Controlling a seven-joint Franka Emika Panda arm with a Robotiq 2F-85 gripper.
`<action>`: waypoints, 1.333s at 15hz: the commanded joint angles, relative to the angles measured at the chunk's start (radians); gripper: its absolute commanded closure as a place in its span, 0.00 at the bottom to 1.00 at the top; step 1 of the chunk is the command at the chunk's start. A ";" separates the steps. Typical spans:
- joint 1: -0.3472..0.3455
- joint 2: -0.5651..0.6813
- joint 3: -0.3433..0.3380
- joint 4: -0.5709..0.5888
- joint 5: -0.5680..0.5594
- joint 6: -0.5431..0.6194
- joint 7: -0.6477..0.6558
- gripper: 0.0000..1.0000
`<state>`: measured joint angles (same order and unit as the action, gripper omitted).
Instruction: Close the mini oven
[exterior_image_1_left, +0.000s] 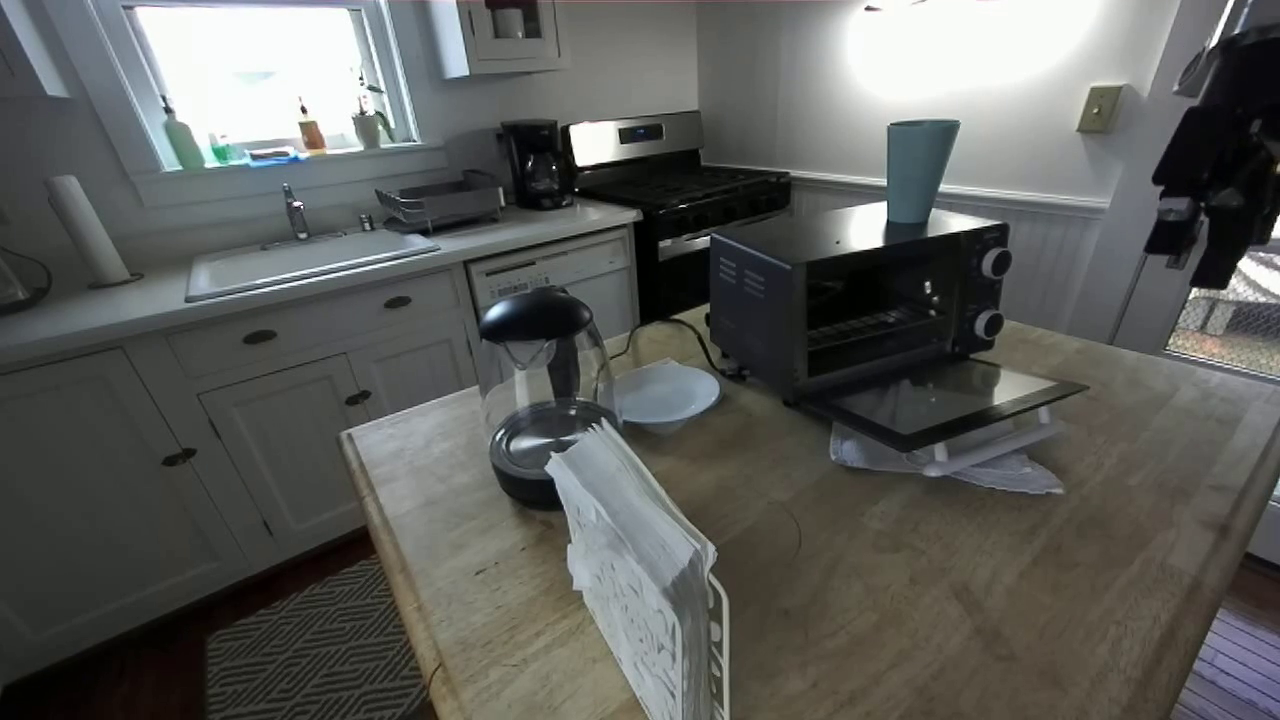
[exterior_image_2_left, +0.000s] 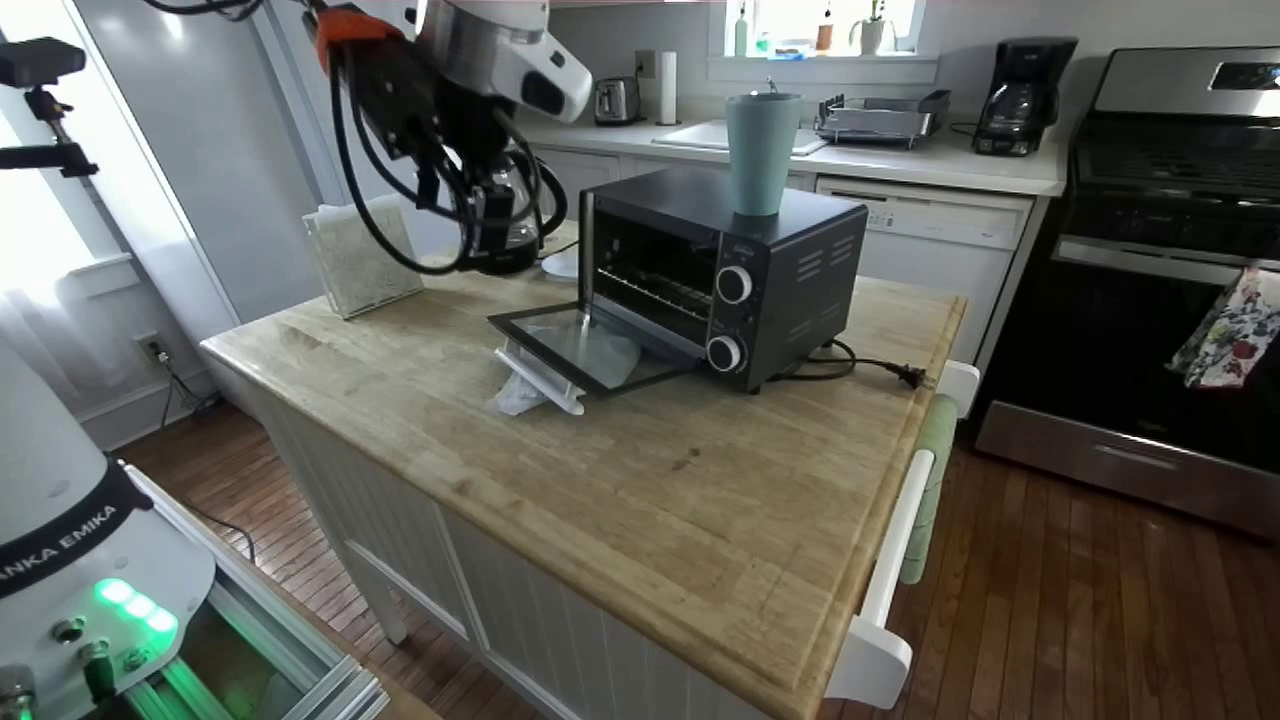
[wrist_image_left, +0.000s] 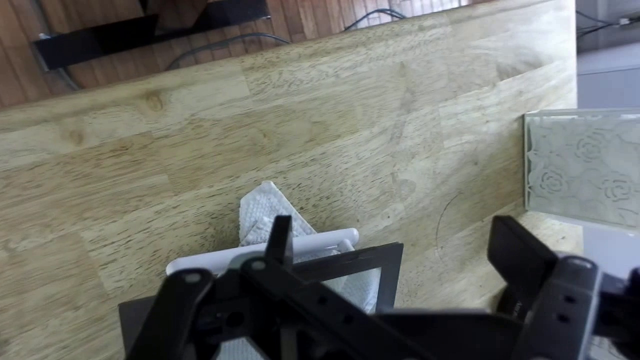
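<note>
The mini oven is a black box with two silver-ringed knobs; its body shows in both exterior views (exterior_image_1_left: 755, 310) (exterior_image_2_left: 808, 285). Its glass door (exterior_image_1_left: 945, 395) hangs down open, nearly flat, also seen in both exterior views (exterior_image_2_left: 585, 345). The door's white handle (exterior_image_1_left: 1000, 448) lies low over a crumpled white napkin (exterior_image_1_left: 1025, 475). In the wrist view, the handle (wrist_image_left: 327, 239) and the door's dark frame (wrist_image_left: 360, 257) lie below the left finger. My gripper (wrist_image_left: 392, 222) is open and empty, the fingers wide apart. In an exterior view the gripper (exterior_image_2_left: 490, 250) hangs above the table beside the oven.
A teal cup (exterior_image_1_left: 920, 170) stands on top of the oven. A glass kettle (exterior_image_1_left: 545, 430), a white plate (exterior_image_1_left: 668, 392) and a napkin holder (exterior_image_1_left: 640, 590) share the wooden table (exterior_image_1_left: 860, 600). The holder also shows in the wrist view (wrist_image_left: 585, 170). A power cord (exterior_image_2_left: 840, 368) lies behind the oven.
</note>
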<state>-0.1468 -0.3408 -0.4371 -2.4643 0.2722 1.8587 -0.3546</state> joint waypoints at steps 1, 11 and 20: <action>-0.048 0.132 -0.063 0.009 0.111 0.024 -0.173 0.00; -0.137 0.216 -0.031 0.002 0.124 0.055 -0.247 0.00; -0.220 0.419 -0.055 0.082 0.240 0.049 -0.274 0.00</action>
<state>-0.3191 -0.0343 -0.4974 -2.4429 0.4438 1.9151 -0.6015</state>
